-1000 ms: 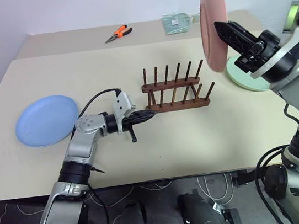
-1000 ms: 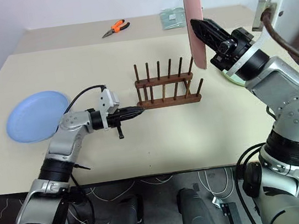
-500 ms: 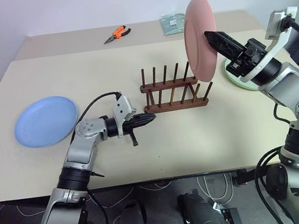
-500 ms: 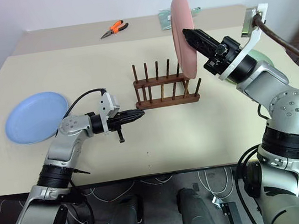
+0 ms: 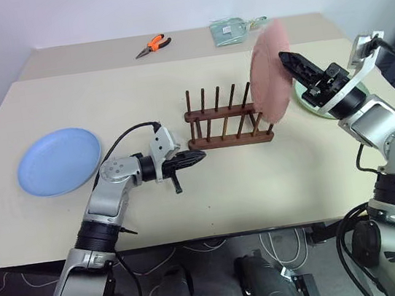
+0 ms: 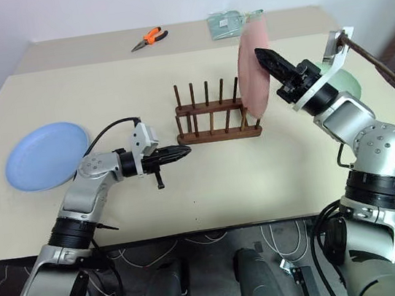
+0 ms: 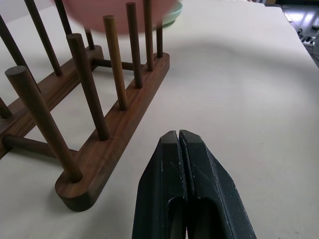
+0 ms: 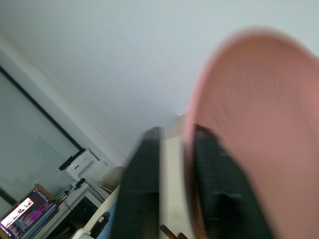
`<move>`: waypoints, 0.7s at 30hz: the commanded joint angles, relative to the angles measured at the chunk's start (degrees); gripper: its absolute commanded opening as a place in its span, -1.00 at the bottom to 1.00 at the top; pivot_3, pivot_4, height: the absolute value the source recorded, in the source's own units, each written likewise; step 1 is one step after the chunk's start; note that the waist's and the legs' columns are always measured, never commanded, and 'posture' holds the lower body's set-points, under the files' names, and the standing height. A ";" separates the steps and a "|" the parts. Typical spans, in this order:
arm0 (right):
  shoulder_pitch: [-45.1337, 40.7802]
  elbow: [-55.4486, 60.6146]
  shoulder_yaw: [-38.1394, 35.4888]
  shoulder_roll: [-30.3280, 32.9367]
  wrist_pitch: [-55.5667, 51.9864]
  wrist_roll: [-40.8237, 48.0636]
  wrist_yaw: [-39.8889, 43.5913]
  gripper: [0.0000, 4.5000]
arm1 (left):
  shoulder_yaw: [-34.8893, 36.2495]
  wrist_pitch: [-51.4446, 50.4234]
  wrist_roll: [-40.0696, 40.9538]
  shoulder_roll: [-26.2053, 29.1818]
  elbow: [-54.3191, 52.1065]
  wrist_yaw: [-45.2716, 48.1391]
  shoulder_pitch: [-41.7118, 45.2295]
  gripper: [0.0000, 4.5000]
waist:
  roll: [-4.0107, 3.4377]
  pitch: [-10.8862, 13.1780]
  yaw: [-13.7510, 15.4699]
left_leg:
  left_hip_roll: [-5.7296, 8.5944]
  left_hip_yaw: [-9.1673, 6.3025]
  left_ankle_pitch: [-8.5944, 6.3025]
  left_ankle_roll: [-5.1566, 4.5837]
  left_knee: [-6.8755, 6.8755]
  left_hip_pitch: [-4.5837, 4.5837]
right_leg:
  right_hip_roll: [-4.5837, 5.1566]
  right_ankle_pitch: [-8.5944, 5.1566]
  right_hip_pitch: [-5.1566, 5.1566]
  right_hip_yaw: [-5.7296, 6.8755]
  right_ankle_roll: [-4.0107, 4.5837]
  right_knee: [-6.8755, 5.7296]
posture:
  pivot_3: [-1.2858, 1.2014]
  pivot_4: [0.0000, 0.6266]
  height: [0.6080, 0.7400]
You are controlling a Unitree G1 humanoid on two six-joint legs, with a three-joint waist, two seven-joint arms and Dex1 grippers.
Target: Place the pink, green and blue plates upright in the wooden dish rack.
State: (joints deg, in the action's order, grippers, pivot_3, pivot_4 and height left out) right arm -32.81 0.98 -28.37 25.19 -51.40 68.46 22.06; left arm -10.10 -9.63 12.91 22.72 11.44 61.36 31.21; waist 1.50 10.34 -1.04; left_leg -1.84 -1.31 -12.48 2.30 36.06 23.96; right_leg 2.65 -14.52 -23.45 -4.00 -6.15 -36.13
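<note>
Just right of centre in the head views, the pink plate [image 5: 271,71] stands nearly on edge at the right end of the wooden dish rack [image 5: 226,119], its outline smeared by motion; whether its lower rim has reached the pegs cannot be told. The right gripper [image 5: 290,61] reaches in from the right of the frame with one black finger on either side of the plate's rim, and the right wrist view shows those fingers [image 8: 142,189] parted with the rim between them (it is not clear whether they are pressing on it). Left of centre, the left gripper [image 5: 200,156] lies low over the table [image 5: 173,78], fingers pressed together and holding nothing, its tip just off the near left corner of the rack; the left wrist view shows the closed fingertips [image 7: 178,144] close beside the base bar, with a sliver of table between. At centre left the blue plate [image 5: 59,161] lies flat on the table. Part of the green plate [image 6: 351,83] lies flat behind the right arm. Along the top edge rest orange-handled pliers [image 5: 153,46] and a clear packet [image 5: 231,30].
</note>
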 commanded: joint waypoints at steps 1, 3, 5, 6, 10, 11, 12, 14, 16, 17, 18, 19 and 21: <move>0.36 3.87 0.51 2.14 3.52 -3.35 0.76 0.30 | 0.14 0.38 0.10 0.53 -2.49 -0.05 -0.23 -1.00 | -0.01 0.00 0.00 | 0.00 0.00 0.00 0.00 0.00 0.00 | 0.00 0.00 0.00 0.00 0.00 0.00 | 0.03 -0.52 0.88; 3.06 8.81 3.15 6.75 6.15 -9.46 4.00 0.51 | 0.14 0.10 0.20 0.75 -2.94 -0.16 -0.53 -1.00 | -0.06 0.03 0.04 | 0.00 0.01 0.00 0.00 0.00 0.01 | 0.00 0.00 -0.01 0.00 0.00 0.01 | 0.03 -0.52 0.88; 7.19 13.61 4.16 12.48 8.84 -14.56 8.09 0.51 | 0.24 -0.10 0.28 1.10 -3.46 -0.24 -0.86 -1.00 | -0.08 0.03 0.30 | 0.01 0.00 0.00 0.00 0.00 0.04 | 0.01 -0.02 -0.02 0.00 -0.01 0.03 | 0.03 -0.52 0.88; 9.44 15.32 3.80 15.11 9.76 -16.19 9.83 0.51 | 0.33 -0.18 0.34 1.32 -3.71 -0.28 -1.02 -1.00 | -0.08 0.03 0.45 | 0.02 0.01 0.00 0.00 0.00 0.05 | 0.02 -0.03 -0.02 0.00 -0.03 0.04 | 0.03 -0.52 0.88; 23.33 19.97 2.36 27.41 16.14 -28.08 18.17 0.51 | 0.52 -0.35 0.67 2.07 -4.00 -0.04 -1.33 -1.00 | -0.06 0.02 0.39 | 0.03 0.00 -0.01 0.00 0.05 0.10 | 0.04 -0.12 -0.01 0.01 0.11 0.11 | 0.03 -0.52 0.88; 25.63 20.07 2.32 29.06 17.51 -30.19 19.29 0.51 | 0.48 -0.35 0.71 2.15 -3.95 -0.01 -1.33 -1.00 | -0.04 0.02 0.32 | 0.03 0.01 -0.01 0.00 0.05 0.08 | 0.04 -0.12 0.00 0.00 0.11 0.11 | 0.03 -0.52 0.88; 27.26 18.89 3.41 30.66 19.39 -33.49 19.58 0.51 | 0.36 -0.32 0.71 2.13 -3.72 0.08 -1.19 -1.00 | -0.05 0.02 0.15 | 0.02 0.02 -0.01 0.00 0.07 0.05 | 0.03 -0.12 0.02 0.00 0.12 0.11 | 0.03 -0.52 0.88; 27.16 11.45 10.96 33.59 26.45 -46.28 16.36 0.51 | -0.23 0.11 0.48 1.53 -2.83 0.39 -0.50 -1.00 | -0.08 0.00 -0.37 | 0.02 0.14 -0.01 0.00 0.09 -0.07 | 0.04 -0.10 0.04 -0.11 0.16 0.08 | 0.03 -0.52 0.88; 24.79 4.49 16.76 34.29 32.12 -55.40 13.58 0.51 | -0.69 0.42 0.25 0.87 -2.16 0.52 0.11 -1.00 | -0.05 0.01 -0.67 | 0.00 0.27 -0.01 0.00 0.06 -0.30 | 0.03 -0.08 0.13 -0.19 0.20 0.07 | 0.03 -0.52 0.88; 21.38 -1.81 20.86 33.76 36.30 -60.71 11.93 0.51 | -0.92 0.57 0.14 0.42 -1.72 0.62 0.54 -1.00 | -0.07 0.00 -0.88 | 0.00 0.28 -0.01 0.01 0.06 -0.40 | 0.04 -0.08 0.22 -0.20 0.21 0.09 | 0.03 -0.52 0.88; 17.68 -8.56 24.82 33.02 40.65 -65.98 10.05 0.51 | -1.11 0.80 -0.03 0.06 -1.35 0.74 0.93 -1.00 | -0.06 0.00 -1.25 | 0.00 0.29 -0.01 0.01 0.03 -0.42 | 0.05 -0.08 0.22 -0.21 0.22 0.09 | 0.03 -0.52 0.88; 14.82 -13.80 27.66 32.43 44.17 -69.73 8.75 0.51 | -1.24 1.02 -0.14 -0.18 -1.04 0.85 1.21 -1.00 | -0.07 0.02 -1.50 | 0.01 0.33 -0.01 0.01 0.01 -0.45 | 0.05 -0.08 0.24 -0.23 0.22 0.10 | 0.03 -0.52 0.88; 9.88 -22.50 31.18 30.92 49.82 -74.00 7.87 0.51 | -1.23 1.15 -0.15 -0.35 -0.65 0.95 1.62 -1.00 | -0.11 0.04 -1.45 | 0.02 0.38 -0.01 0.01 -0.06 -0.43 | 0.05 -0.09 0.19 -0.30 0.21 0.09 | 0.03 -0.52 0.88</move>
State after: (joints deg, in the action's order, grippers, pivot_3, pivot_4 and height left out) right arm -19.27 -15.62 0.95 56.91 -7.80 -0.91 31.30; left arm -11.79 -9.47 12.87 22.17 11.19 62.07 31.75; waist 1.39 10.37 -2.49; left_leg -1.82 -0.91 -12.49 2.30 35.97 23.54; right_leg 2.70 -14.62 -23.30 -4.31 -5.97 -36.04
